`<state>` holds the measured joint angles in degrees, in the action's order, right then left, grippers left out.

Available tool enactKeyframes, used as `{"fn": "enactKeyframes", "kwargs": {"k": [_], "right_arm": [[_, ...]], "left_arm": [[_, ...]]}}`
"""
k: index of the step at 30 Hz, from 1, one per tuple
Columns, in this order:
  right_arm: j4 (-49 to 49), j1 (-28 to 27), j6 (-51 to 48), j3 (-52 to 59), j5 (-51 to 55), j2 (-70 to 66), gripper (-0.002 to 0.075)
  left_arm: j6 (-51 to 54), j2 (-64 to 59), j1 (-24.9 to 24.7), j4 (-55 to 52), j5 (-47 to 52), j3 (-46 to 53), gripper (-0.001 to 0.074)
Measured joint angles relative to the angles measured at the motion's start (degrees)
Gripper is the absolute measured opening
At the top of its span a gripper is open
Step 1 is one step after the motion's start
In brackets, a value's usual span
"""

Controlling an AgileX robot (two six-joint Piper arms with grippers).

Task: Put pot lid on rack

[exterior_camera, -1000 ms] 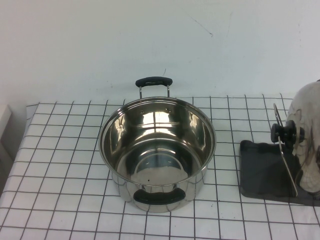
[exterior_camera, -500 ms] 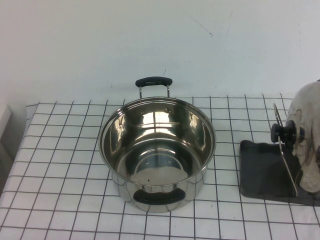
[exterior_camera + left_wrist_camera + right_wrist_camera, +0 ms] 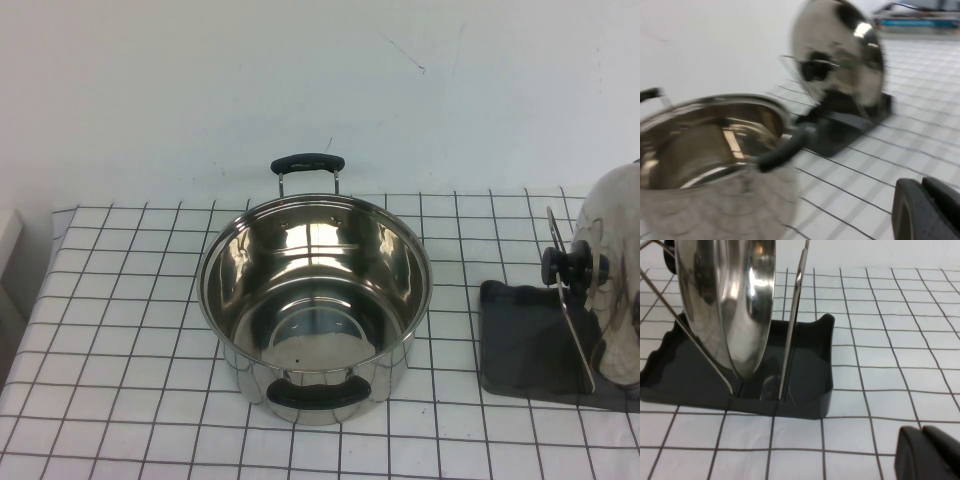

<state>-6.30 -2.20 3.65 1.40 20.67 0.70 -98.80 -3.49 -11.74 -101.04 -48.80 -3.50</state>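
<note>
White tablecloth [image 3: 120,300] with black grid lines, against a plain white wall [image 3: 200,80]. Pot lid [image 3: 615,270] stands on edge in the rack [image 3: 520,345], right edge; steel pot [image 3: 315,300] at centre. Left gripper [image 3: 927,210] and right gripper [image 3: 927,452] low, off the lid; both are closed, empty.

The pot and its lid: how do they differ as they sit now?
The pot stands upright and open on the checked table; the pot lid stands on edge in the rack. The pot has two black loop handles, the lid one black knob. Both are shiny steel. The left gripper and right gripper touch neither.
</note>
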Motion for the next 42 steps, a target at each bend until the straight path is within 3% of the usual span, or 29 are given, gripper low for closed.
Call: {"fn": "enactKeyframes", "kwargs": {"k": [3,7,13,16,19,26,30,42], "right_arm": [[0.0,0.0,0.0,0.0,0.0,0.0,-0.0002],[-0.02,0.0,0.0,0.0,0.0,0.0,-0.0002],[-0.02,0.0,0.0,0.0,0.0,0.0,-0.0002],[-0.02,0.0,0.0,0.0,0.0,0.0,-0.0002],[-0.02,0.0,0.0,0.0,0.0,0.0,-0.0002],[-0.12,0.0,0.0,0.0,0.07,0.0,-0.0002],[-0.12,0.0,0.0,0.0,0.07,0.0,-0.0002],[-0.12,0.0,0.0,0.0,0.07,0.0,-0.0002]], "left_arm": [[0.83,0.0,0.0,6.68,9.82,2.3,-0.0003],[9.96,0.0,0.0,31.9,26.32,4.71,-0.0003],[46.03,0.29,0.0,77.75,46.89,4.99,-0.0003],[64.91,1.74,0.0,92.51,57.99,5.03,-0.0003],[73.93,2.88,0.14,96.51,66.35,5.12,-0.0003],[81.44,3.91,6.04,98.33,67.33,5.01,-0.0003],[84.06,3.91,8.49,99.0,67.71,4.91,-0.0003],[86.73,3.93,8.7,104.83,67.71,4.91,-0.0003]]}}
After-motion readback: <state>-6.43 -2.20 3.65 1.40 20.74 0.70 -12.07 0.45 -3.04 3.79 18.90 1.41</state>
